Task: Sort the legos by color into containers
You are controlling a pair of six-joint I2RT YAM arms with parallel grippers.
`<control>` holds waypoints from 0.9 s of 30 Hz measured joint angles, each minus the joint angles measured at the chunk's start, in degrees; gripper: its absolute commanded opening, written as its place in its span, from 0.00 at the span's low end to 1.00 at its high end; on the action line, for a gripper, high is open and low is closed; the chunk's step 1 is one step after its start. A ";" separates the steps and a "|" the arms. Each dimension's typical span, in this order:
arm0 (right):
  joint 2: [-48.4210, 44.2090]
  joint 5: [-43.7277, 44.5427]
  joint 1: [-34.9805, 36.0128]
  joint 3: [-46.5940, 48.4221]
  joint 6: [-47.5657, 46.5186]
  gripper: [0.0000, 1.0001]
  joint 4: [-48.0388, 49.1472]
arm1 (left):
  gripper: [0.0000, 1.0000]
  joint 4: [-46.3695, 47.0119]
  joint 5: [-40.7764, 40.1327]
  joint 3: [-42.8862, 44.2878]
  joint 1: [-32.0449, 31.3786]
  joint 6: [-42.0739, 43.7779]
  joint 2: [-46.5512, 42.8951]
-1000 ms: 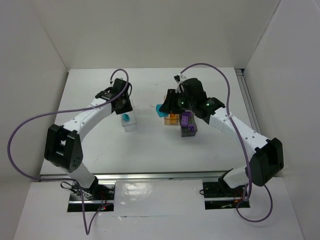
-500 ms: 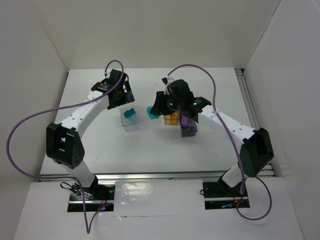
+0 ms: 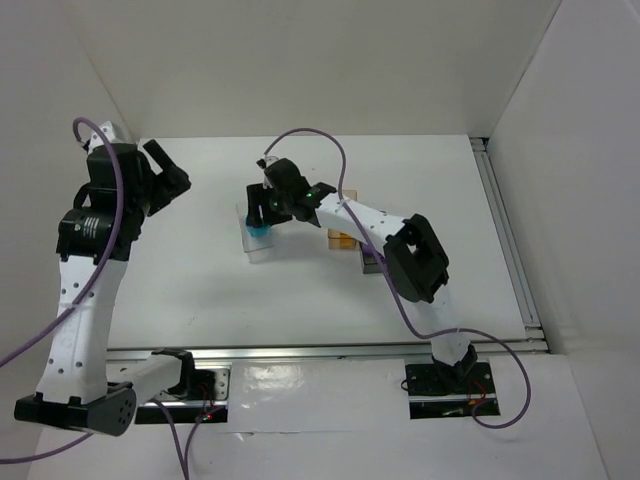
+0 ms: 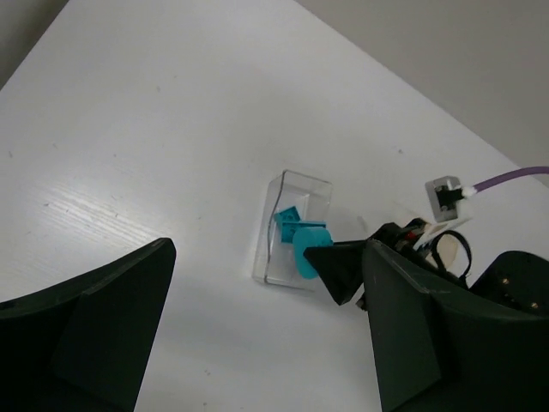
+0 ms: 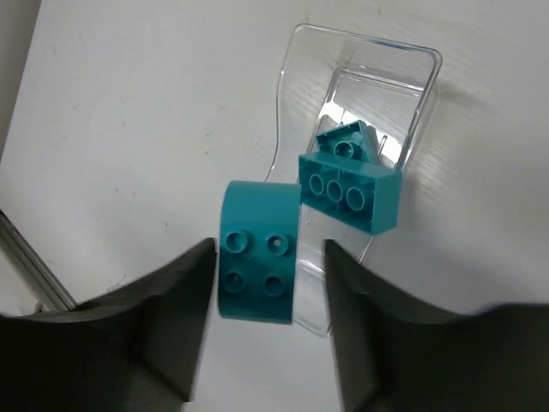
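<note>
– two arms out; how do mine stand?
– your left arm point(image 3: 85, 280) is reared up tall with the wrist high. your left gripper point(image 3: 170, 168) points out over the table point(image 3: 300, 300), fingers spread wide apart. your right arm point(image 3: 370, 215) stretches long across the table, and your right gripper point(image 3: 262, 213) is tipped downward.
– and the lego?
– a curved teal brick point(image 5: 257, 257) sits between the right fingers, against one, with a sliver of gap at the other. you cannot tell whether it is pinched or loose. right under the fingertips lies the clear bin point(image 5: 292, 77), and the brick hangs over its rim. other teal bricks point(image 5: 350, 193) lie inside.
– anything around it?
– back behind the right wrist, the orange bin point(image 3: 343, 238) and the dark bin point(image 3: 372, 262) sit under your forearm, partly hidden.
</note>
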 measured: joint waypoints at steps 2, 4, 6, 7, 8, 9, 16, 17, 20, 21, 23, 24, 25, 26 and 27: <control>2.67 0.85 -0.04 2.67 -0.44 0.87 -1.01 | 0.97 -0.90 0.85 -0.90 0.96 0.90 0.52; 5.03 2.01 0.00 5.64 -0.90 0.97 -2.29 | 0.98 -1.49 1.73 -2.12 1.60 1.22 2.01; 5.40 3.63 0.24 6.64 -1.60 0.93 -3.63 | 0.98 -2.12 2.69 -3.82 2.01 1.31 2.99; 5.01 4.94 0.46 6.60 -1.77 0.89 -3.93 | 0.98 -2.43 2.99 -4.42 2.19 1.33 3.28; 4.37 6.21 0.66 5.97 -1.68 0.84 -3.67 | 0.98 -2.84 3.48 -4.85 2.36 1.36 3.30; 3.54 6.86 0.72 5.14 -1.64 0.81 -3.45 | 0.98 -3.10 3.80 -5.14 2.47 1.46 3.30; 1.07 3.56 -2.78 2.80 1.38 0.90 -1.64 | 0.98 -2.93 4.96 -5.44 2.99 2.58 2.40; 1.09 3.87 -3.32 2.54 1.49 0.93 -1.49 | 0.98 -2.71 5.11 -5.79 3.23 2.69 2.21; -0.81 8.11 -3.72 -1.25 1.64 1.00 -0.92 | 0.98 -2.54 5.38 -6.99 3.89 2.84 1.79; -2.43 10.34 -3.26 -3.91 1.53 1.00 -0.87 | 0.98 -2.54 5.75 -7.43 4.11 2.91 1.66; -7.28 16.74 -1.42 -9.94 1.73 1.00 -3.15 | 0.99 -2.47 6.38 -8.46 4.37 3.32 1.42; -10.34 20.74 -0.20 -12.90 1.92 1.00 -4.26 | 0.99 -2.54 6.67 -8.98 4.39 3.87 1.25; -13.84 24.46 1.03 -15.85 2.47 1.00 -5.86 | 0.99 -2.47 7.10 -9.60 4.39 4.07 0.94; -17.59 27.93 2.12 -18.32 3.26 1.00 -8.07 | 0.99 -2.47 7.41 -10.12 4.39 4.15 0.55; -20.50 30.34 2.95 -19.96 3.87 1.00 -9.35 | 0.99 -2.47 7.72 -10.73 4.42 4.31 -0.09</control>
